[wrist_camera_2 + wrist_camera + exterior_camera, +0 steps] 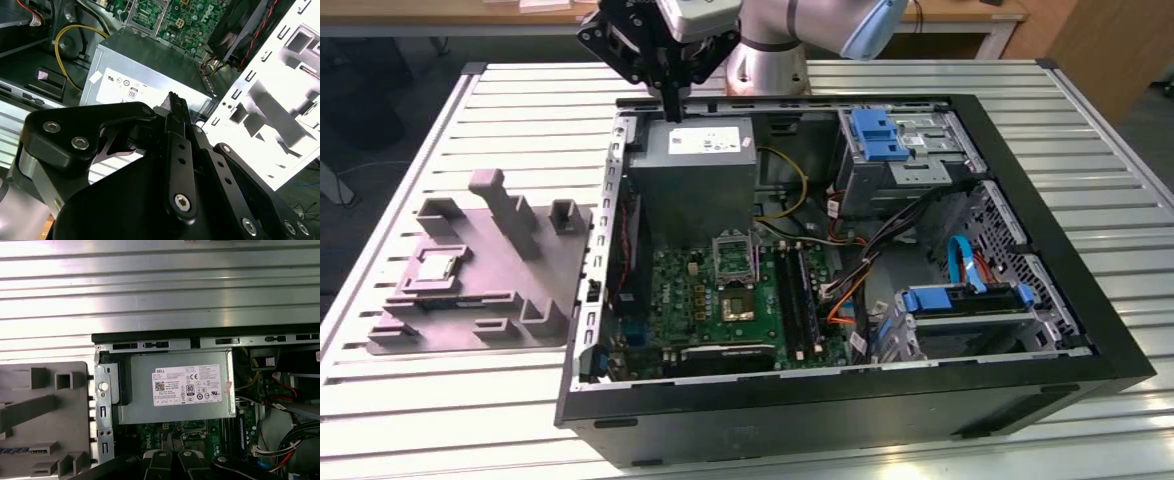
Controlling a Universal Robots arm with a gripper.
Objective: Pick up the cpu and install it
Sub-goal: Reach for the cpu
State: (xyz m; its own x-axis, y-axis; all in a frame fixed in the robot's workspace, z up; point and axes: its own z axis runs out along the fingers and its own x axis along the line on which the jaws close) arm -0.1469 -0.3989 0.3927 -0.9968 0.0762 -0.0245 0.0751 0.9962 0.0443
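Observation:
The cpu [438,266] is a small pale square lying flat in a recess of the grey holder block [480,270], on the table at the exterior view's left of the open computer case [1067,300]. The green motherboard [720,300] lies inside the case, with the metal-framed socket [738,300] near its middle. My gripper [671,108] hangs far from the cpu, above the grey power supply box [696,165] at the back of the case. Its black fingers [176,107] are shut together with nothing between them. In both wrist views the labelled box [180,387] sits just past the fingertips.
Blue-handled drive bays [881,135] and loose cables [854,250] fill the case's side at the exterior view's right. The case stands on a slatted metal table [414,140]. The holder block [45,415] has upright posts. A yellow cable [67,40] runs beside the power supply.

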